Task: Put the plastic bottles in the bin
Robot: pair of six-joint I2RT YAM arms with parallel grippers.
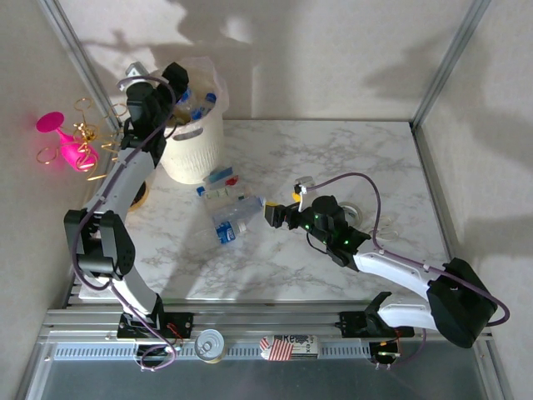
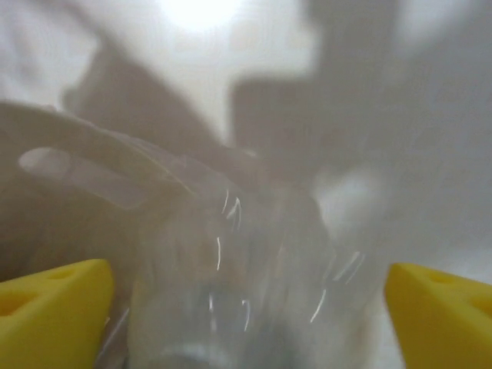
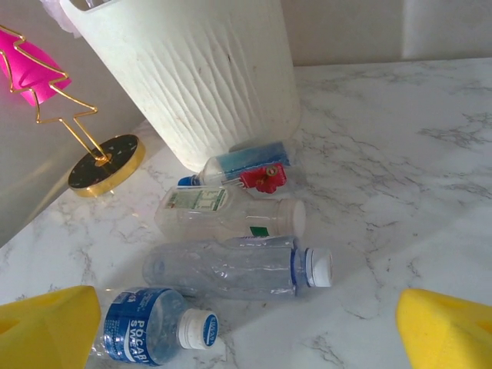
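The cream ribbed bin [image 1: 198, 142] [image 3: 201, 84] stands at the table's far left with several bottles [image 1: 200, 103] inside. My left gripper [image 1: 176, 80] [image 2: 250, 307] hovers over its rim, jaws wide apart, with a blurred clear bottle [image 2: 246, 277] between the yellow fingers and a small gap on each side. Several bottles lie in front of the bin: a Pocari Sweat one [image 3: 142, 337] [image 1: 225, 233], a clear white-capped one [image 3: 234, 267] [image 1: 237, 208], a green-labelled one [image 3: 223, 214], and a blue-and-red-labelled one [image 3: 246, 164] [image 1: 221, 177]. My right gripper [image 1: 271, 215] [image 3: 246, 327] stands open just right of them, holding nothing.
A pink glass [image 1: 65, 140] [image 3: 29, 71] and gold wire stand on a black gold-rimmed disc [image 3: 104, 161] sit left of the bin. A grey ring [image 1: 360, 213] lies behind the right arm. A tin can [image 1: 209, 344] rests on the front rail.
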